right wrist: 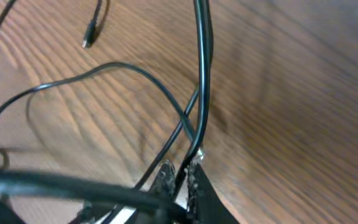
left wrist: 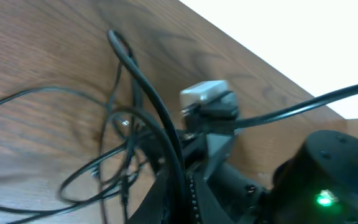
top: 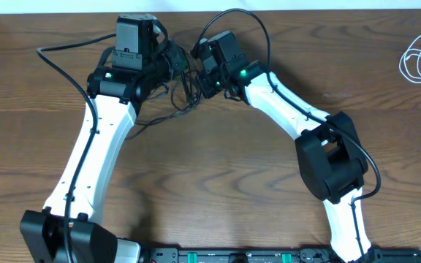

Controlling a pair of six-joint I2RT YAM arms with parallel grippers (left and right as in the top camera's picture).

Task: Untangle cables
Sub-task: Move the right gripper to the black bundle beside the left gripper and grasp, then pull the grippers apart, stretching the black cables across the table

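Robotics lab: left arm (top: 97,146) and right arm (top: 291,102) on a black base rail (top: 254,256), wood-grain bench (top: 210,183), plain white wall (top: 305,4) behind.

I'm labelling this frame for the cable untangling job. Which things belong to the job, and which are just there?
Part of the job:
black cable, in loose loops where the wrists meet
white cable, coiled alone at the far right edge

Just there:
thick wires fixed to the robot
table

overhead: bright, sharp | wrists: motion-blurred | left wrist: blown-out white corner
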